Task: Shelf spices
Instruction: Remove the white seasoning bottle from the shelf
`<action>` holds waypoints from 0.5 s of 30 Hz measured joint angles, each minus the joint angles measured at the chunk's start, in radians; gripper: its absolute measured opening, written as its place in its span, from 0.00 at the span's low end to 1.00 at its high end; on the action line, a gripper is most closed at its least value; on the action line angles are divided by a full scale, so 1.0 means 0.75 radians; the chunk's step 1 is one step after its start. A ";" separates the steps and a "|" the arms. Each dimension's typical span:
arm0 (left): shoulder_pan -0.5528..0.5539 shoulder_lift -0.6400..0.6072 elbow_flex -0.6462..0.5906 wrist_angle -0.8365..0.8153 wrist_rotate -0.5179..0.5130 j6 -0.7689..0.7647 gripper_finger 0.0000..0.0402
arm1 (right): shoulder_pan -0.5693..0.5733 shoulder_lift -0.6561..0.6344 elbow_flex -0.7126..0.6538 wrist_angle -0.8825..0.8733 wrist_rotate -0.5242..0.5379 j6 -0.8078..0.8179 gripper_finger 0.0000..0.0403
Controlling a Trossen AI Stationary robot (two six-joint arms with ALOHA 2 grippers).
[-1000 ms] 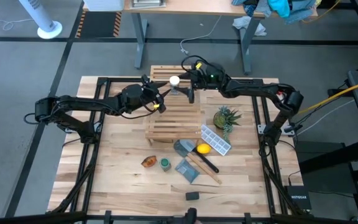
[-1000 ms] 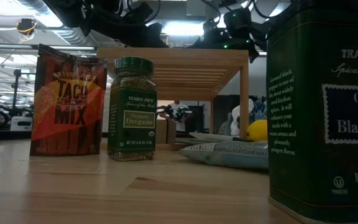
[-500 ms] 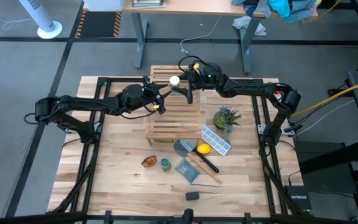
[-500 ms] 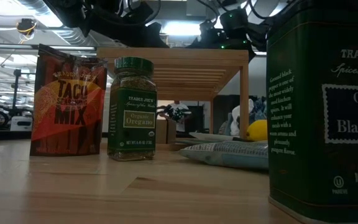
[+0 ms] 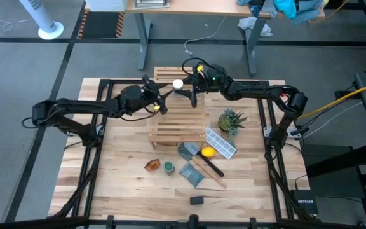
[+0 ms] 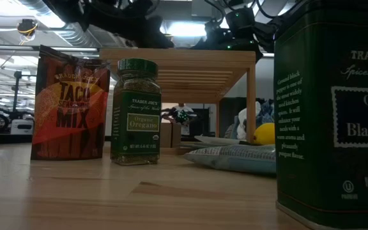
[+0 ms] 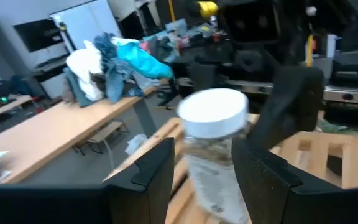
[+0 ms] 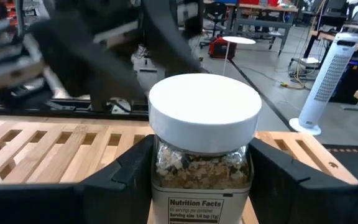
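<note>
The white-capped bottle stands upright over the far part of the slatted wooden shelf. My left gripper reaches for it from the table's left and my right gripper from the right; only the right is shut on it. Its bottom is hidden, so I cannot tell whether it rests on the slats. The green-lidded jar and the orange taco-mix packet stand upright on the table in front of the shelf. The dark box sits near the front edge. My left gripper is just short of the bottle's glass body, just below the white cap, coming level from the table's left. The view is blurred, so how close both fingers are to the glass is unclear. My right gripper pinches the bottle's glass body between its two fingers, just under the cap, coming level from the table's right. The bottle stands upright in the hold above the shelf's slats.
Right of the shelf stands a small green plant. In front of it lie a clear packet, a yellow round object, grey packets and a black-handled tool.
The bottle's cap has stayed in the same place over the shelf's far part. Neither gripper shows a plain move.
</note>
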 joint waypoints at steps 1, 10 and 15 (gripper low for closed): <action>0.000 -0.029 0.000 -0.026 -0.009 0.000 0.39 | 0.000 -0.013 -0.001 -0.020 -0.001 0.002 0.50; -0.059 -0.412 0.000 -0.539 -0.116 -0.114 0.39 | 0.011 -0.245 -0.002 -0.311 -0.130 0.012 0.50; -0.190 -0.609 -0.006 -0.800 -0.207 -0.226 0.39 | 0.086 -0.376 -0.002 -0.474 -0.142 0.017 0.50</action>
